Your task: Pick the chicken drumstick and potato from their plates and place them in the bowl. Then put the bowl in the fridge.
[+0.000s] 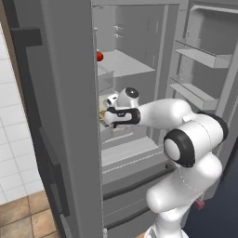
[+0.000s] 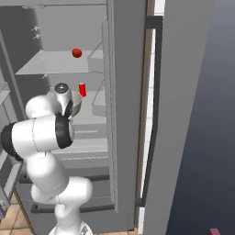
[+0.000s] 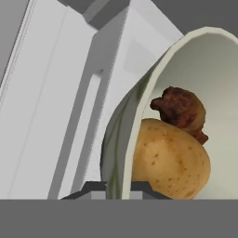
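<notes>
Inside fridge: gripper clamping bowl

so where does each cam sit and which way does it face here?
Left base view: behind the arm on its left, looking forward and down into the open fridge; the arm reaches in from the lower right.
Right base view: behind on the right, facing the same fridge; the arm rises from the lower left.
Hand view: on the hand, looking along the gripper, jaws shut on the bowl rim, potato and chicken drumstick inside.
Both base views share the small red ball on a shelf.
</notes>
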{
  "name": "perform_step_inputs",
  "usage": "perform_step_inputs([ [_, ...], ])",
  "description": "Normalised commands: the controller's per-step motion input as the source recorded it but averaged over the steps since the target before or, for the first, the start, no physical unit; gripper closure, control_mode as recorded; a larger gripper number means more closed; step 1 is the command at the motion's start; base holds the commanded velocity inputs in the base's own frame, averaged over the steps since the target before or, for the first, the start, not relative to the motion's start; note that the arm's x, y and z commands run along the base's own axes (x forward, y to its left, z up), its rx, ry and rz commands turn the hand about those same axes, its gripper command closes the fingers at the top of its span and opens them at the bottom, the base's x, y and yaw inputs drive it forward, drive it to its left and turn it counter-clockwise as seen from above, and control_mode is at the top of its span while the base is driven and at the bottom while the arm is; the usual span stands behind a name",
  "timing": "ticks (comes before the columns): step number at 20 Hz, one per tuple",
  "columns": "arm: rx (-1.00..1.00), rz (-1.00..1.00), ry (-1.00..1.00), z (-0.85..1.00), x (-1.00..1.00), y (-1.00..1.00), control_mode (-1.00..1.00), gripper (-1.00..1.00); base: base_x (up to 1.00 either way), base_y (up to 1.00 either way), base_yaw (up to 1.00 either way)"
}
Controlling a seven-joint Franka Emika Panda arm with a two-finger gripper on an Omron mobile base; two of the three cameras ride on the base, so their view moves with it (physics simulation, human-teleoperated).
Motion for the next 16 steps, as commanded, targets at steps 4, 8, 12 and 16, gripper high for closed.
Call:
perform_step_inputs([
  [4, -0.01, 0.0, 0.03, -0.2, 0.22, 0.05, -1.0, 1.0, 0.0, 0.0, 0.0],
  [8, 0.0, 0.0, 0.0, -0.14, 0.28, 0.11, -1.0, 1.0, 0.0, 0.0, 0.0],
  [12, 0.02, 0.0, 0.0, -0.15, 0.23, 0.13, -1.0, 1.0, 0.0, 0.0, 0.0],
  [16, 0.03, 0.0, 0.0, -0.14, 0.17, 0.11, -1.0, 1.0, 0.0, 0.0, 0.0],
])
